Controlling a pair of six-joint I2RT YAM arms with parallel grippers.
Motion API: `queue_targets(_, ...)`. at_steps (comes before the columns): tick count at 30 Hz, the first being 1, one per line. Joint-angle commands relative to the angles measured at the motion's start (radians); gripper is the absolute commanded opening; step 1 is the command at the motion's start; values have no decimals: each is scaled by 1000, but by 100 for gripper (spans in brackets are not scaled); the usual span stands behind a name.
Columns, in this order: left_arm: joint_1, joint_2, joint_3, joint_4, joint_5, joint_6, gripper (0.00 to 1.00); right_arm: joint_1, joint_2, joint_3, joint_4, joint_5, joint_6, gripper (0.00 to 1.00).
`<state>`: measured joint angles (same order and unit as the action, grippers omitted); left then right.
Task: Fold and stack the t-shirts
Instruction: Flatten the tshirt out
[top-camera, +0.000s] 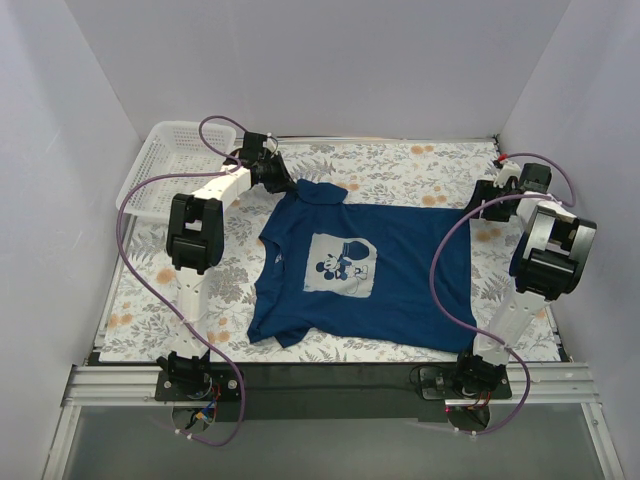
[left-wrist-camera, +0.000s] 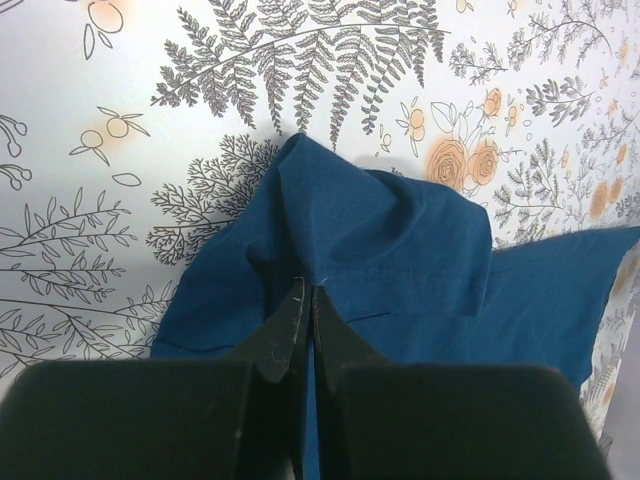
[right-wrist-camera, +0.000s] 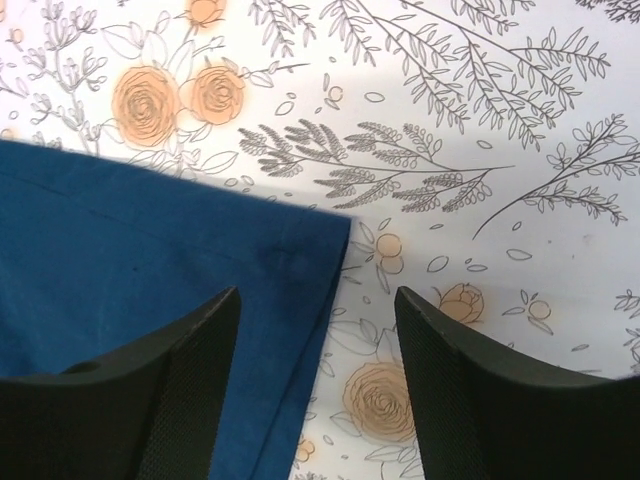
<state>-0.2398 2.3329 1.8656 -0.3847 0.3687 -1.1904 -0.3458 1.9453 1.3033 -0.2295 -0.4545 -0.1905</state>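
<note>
Navy t-shirt (top-camera: 410, 275), grey cartoon print, spread face-up on table (top-camera: 400, 165), sleeve bunched

Robotics lab test cell, seen from just behind the rig. Plain white panel walls (top-camera: 300, 60) box in a tabletop (top-camera: 400, 165) on three sides, and a floral-printed sheet covers it. A black-and-white left arm (top-camera: 195, 235) and a matching right arm (top-camera: 548, 250) are bolted to a silver aluminium rail (top-camera: 110, 385) along the near edge. They trail loose purple cables (top-camera: 122, 235). On the sheet lie a dark navy-blue cotton t-shirt (top-camera: 400, 270) and a white plastic mesh basket (top-camera: 165, 165).
</note>
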Motion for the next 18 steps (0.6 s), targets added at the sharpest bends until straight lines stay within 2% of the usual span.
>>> queue_targets(1,13,-73,12,18,32,-8,0,-4,53,82,7,-4,34,58)
queue_targets(5,14,-76,15,20,42,-5,0,-4,119,139,-27,-27,45,51)
queue_targets(11,17,-76,15,21,52,-3,0,-4,135,145,-39,-61,46,41)
queue_targets(18,22,-83,15,21,55,-6,0,-4,115,119,-60,-72,37,37)
